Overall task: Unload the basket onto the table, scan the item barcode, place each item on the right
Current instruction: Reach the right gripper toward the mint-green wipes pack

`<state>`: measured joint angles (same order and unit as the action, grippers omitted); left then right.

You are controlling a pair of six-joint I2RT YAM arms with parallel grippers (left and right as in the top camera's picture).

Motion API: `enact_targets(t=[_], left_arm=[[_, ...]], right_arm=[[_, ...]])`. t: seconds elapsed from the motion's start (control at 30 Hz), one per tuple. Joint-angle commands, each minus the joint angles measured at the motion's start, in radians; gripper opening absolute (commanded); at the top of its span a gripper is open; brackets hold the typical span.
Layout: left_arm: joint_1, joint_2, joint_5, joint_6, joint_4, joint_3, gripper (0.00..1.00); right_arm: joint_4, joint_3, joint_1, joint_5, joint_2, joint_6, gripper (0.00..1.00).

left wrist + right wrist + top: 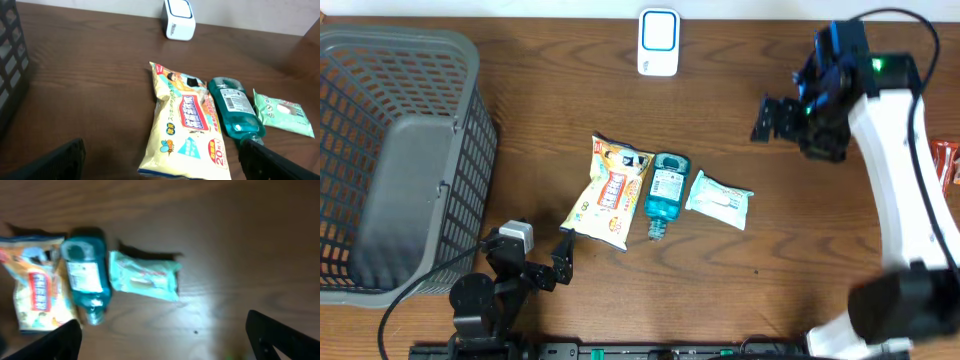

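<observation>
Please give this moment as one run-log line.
phase: nothing picked yet | left gripper: open, empty | right gripper: open, empty | table: snack bag, teal bottle, wipes pack side by side | white scanner: untouched

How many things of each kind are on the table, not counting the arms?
Snack bag: 1
Bottle: 1
Wipes pack: 1
White scanner: 1
Basket: 1
Packets at the right edge: 2
Total: 7
</observation>
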<state>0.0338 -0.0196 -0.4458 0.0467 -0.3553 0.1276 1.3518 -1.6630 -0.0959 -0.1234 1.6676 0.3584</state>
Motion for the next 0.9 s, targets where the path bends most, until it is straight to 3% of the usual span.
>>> enact_targets(t=[0.0,0.17,0.37,0.63,0.87], left_arm=[[0.002,0.002,0.002,-0.016,-0.018,-0.014,0.98],[0.002,0.002,0.001,-0.016,-0.018,-0.014,0.98],[0.002,0.002,0.001,-0.016,-0.018,-0.014,0.98],[0.002,0.002,0.002,-0.016,-0.018,-0.014,0.98],[0.002,0.002,0.001,-0.016,-0.018,-0.014,0.98]], right_arm=[[-0.107,0.202,-0.055,0.117,-0.139,0.09,0.99],[-0.401,0.533,-0.147,0.056,-0.193,0.09,0.99],[-0.706,0.76,-0.192,0.057,-0.144,0.09,0.89],[-0.843,0.835,-0.192,0.069,-0.093,0.101,0.71],[-0.862,0.849,-0.192,0.068,-0.01,0.129,0.49]])
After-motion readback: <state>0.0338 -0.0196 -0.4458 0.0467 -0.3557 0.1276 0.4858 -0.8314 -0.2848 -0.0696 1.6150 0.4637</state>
